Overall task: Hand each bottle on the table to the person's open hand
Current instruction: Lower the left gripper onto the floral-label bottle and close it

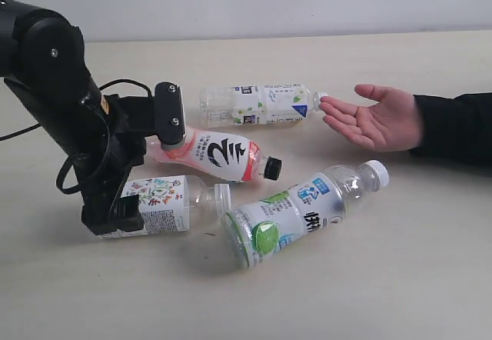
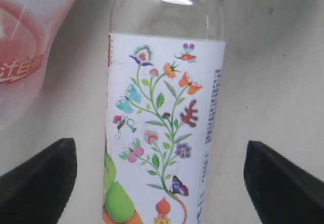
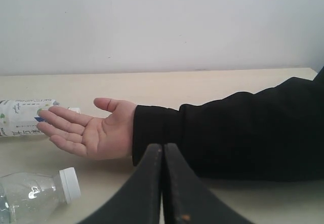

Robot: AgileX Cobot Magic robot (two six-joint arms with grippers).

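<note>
Table [image 1: 400,278]: pale wood-grain, 4 btls all lying on their sides.
L arm [image 1: 54,86]: black, bent down over the table's left part in ext view.
Person's sleeve [image 1: 453,128]: black, comes in from the right edge, forearm on the table.
Silver-green btl [image 1: 300,213]: nearest the camera, white cap pointing up-right, well apart from the grippers.
Pink-white btl [image 1: 219,154]: mid table, black cap to the right, base end hidden behind the arm.
White-green btl [image 1: 257,105]: farthest back, cap end just beside the person's fingertips; touching or not, can't tell.
Floral btl [image 1: 165,201]: beside the pink-white one, base end at the L gripper.
Person's hand [image 1: 377,118]: palm up, fingers stretched out flat, nothing in it.
L gripper [image 2: 161,183]: jaws spread wide, floral btl between them w/ gaps both sides, no grip.
R gripper [image 3: 162,183]: fingers pressed together, nothing between, held up well short of the sleeve.
</note>
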